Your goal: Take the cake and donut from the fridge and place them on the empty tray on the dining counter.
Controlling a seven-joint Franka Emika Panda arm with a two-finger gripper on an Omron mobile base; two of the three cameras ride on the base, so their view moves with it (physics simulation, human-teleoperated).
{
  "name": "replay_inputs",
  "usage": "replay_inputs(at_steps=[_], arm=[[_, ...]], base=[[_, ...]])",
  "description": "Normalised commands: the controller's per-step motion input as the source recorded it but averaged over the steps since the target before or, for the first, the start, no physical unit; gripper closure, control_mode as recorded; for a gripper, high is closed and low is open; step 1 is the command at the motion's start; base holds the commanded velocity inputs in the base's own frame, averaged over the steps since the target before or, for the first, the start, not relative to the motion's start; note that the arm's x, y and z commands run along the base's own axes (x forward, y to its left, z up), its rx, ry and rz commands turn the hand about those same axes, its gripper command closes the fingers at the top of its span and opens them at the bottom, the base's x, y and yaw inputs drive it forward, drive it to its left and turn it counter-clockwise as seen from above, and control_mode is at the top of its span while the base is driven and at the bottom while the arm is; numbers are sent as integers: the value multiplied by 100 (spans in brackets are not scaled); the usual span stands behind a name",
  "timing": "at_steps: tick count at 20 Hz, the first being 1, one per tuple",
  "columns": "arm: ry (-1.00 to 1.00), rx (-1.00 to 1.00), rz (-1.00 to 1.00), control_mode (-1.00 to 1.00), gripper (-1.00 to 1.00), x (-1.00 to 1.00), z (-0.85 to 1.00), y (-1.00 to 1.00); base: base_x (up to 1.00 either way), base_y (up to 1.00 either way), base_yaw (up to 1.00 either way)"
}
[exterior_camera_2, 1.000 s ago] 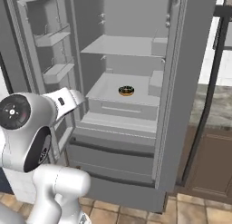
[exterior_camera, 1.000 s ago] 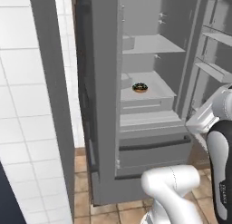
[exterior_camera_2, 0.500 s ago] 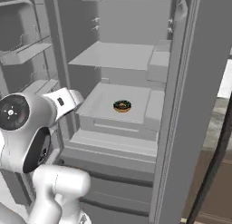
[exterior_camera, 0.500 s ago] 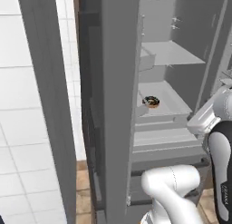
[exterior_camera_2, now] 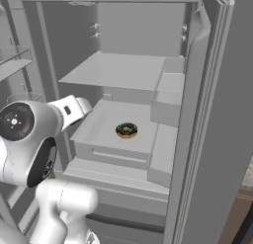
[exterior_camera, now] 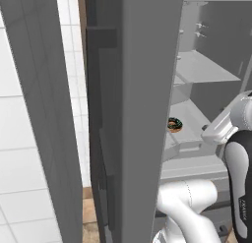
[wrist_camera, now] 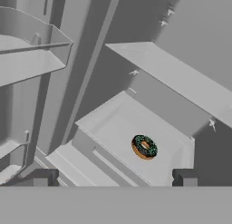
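- Donut (exterior_camera_2: 127, 130), a dark-glazed ring with orange and green specks, lies flat on a pale grey shelf (exterior_camera_2: 96, 132) in the middle of the fridge (exterior_camera_2: 207, 139).
- From the left base camera the donut (exterior_camera: 174, 124) peeks out just past the edge of the grey fridge door (exterior_camera: 142, 114).
- In the hand view the donut (wrist_camera: 144, 147) sits on the shelf (wrist_camera: 113, 123), toward its right side.
- Gripper (wrist_camera: 113, 177) has its two dark fingertips (wrist_camera: 183, 177) spread wide apart with nothing between them, short of the shelf and clear of the donut.
- Another shelf (exterior_camera_2: 116, 70) spans the fridge above the donut's level.
- Door bins (wrist_camera: 31, 51) hang at the left of the hand view.
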Motion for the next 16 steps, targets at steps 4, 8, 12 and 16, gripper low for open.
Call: replay_inputs(at_steps=[4,8,12,16], arm=[[0,0,0,100,-100,0,0,0],[0,0,0,100,-100,0,0,0],[0,0,0,100,-100,0,0,0],[9,0,-4,-100,-100,0,-13,-10]], base=[[35,0,0],[29,0,0],[4,-1,0],[0,-4,-1]])
